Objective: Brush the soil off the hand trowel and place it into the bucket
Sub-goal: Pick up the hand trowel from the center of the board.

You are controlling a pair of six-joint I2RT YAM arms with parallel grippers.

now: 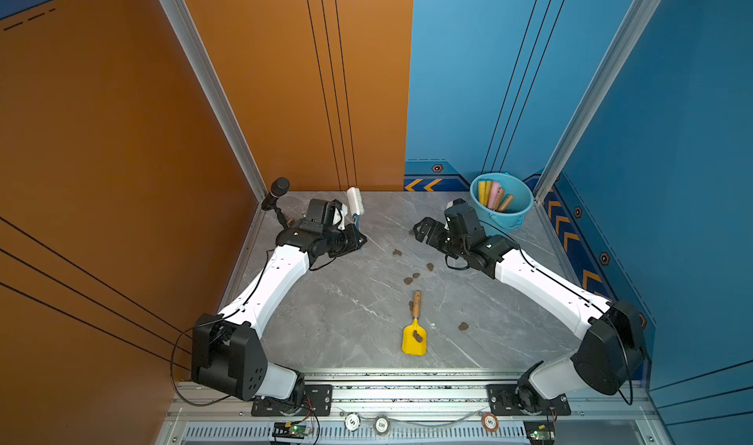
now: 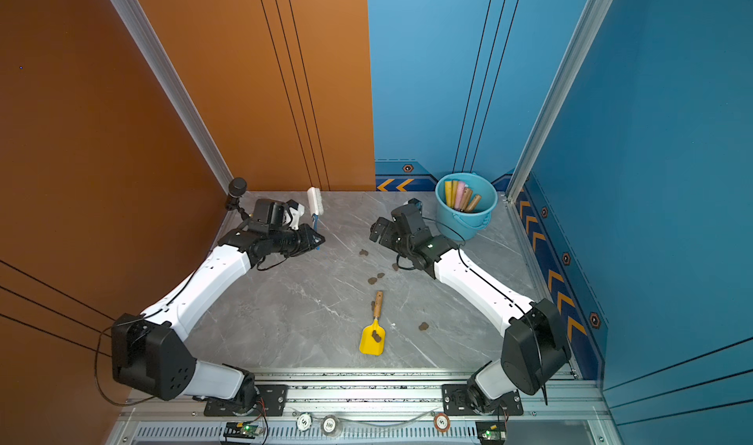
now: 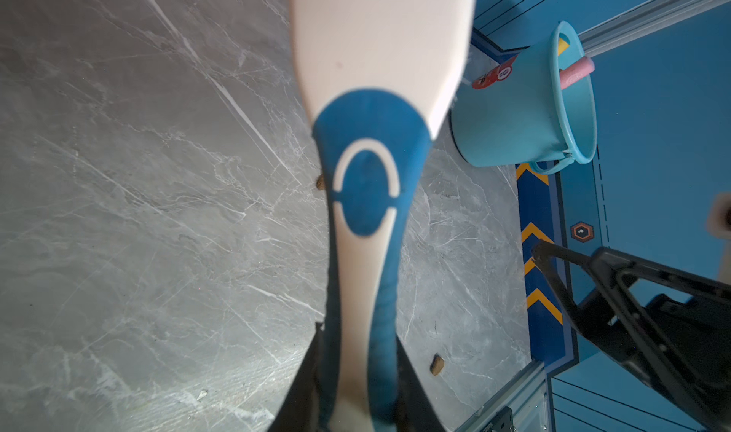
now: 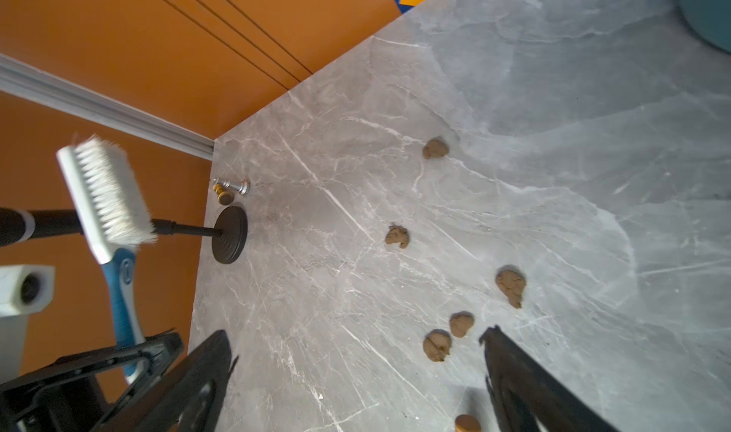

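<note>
Hand trowel [image 1: 414,329] is lying on the tabletop [image 1: 346,300] carrying soil [image 1: 417,336], and with the jaws of the right gripper [image 1: 421,231] gaping empty, the brush [image 1: 354,202] clenched by the left gripper [image 1: 360,241] is held well clear of the trowel.

left arm [image 1: 281,276]: base at lower left of frame, white link angled up toward centre-left.
left gripper [image 1: 360,241]: jaws nearly together, clamped on the brush [image 1: 354,201] handle.
right arm [image 1: 542,280]: base at lower right, white link angled up toward centre.
right gripper [image 1: 420,230]: jaws spread wide, tips pointing frame-left.
</note>
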